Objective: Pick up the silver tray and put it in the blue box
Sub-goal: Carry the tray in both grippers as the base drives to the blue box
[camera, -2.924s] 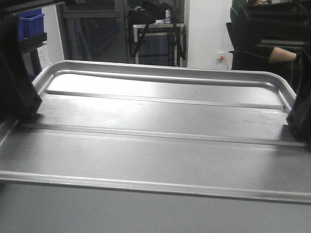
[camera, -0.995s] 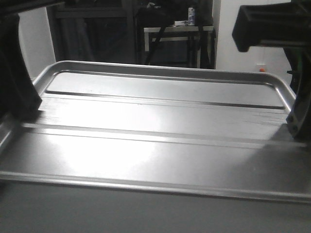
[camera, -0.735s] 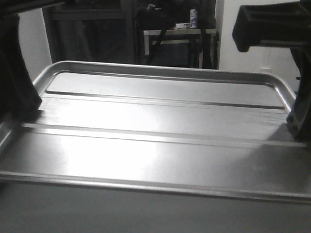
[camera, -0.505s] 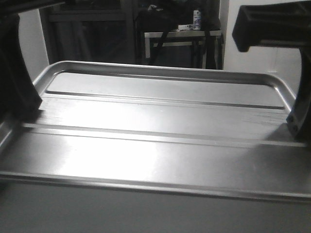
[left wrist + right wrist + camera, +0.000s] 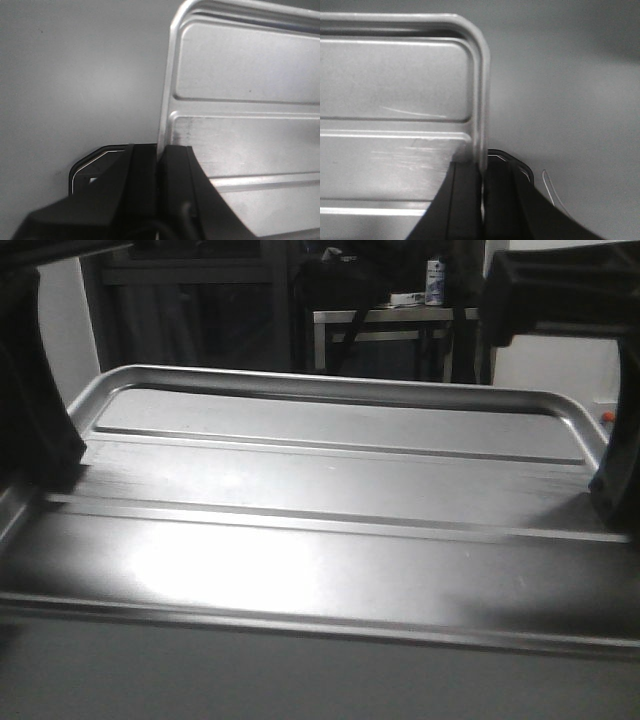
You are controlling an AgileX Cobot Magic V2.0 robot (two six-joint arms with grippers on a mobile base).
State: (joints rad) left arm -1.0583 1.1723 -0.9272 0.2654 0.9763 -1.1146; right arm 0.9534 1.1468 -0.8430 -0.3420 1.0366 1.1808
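The silver tray (image 5: 330, 490), with two long ridges across its floor, fills the front view and is held up level between both arms. My left gripper (image 5: 161, 155) is shut on the tray's left rim (image 5: 167, 100), one finger inside and one outside. My right gripper (image 5: 482, 175) is shut on the tray's right rim (image 5: 481, 100) the same way. In the front view the left gripper (image 5: 45, 430) and right gripper (image 5: 615, 480) show as dark shapes at the tray's two ends. The blue box is out of view.
Behind the tray stands a metal-framed table (image 5: 400, 330) with a small bottle (image 5: 435, 268) on it, in front of dark shelving. A white wall (image 5: 560, 370) is at the right. Below the tray both wrist views show plain grey floor (image 5: 75, 75).
The background has slid to the right behind the tray: the metal table and bottle moved rightward. The tray keeps its place between the two grippers.
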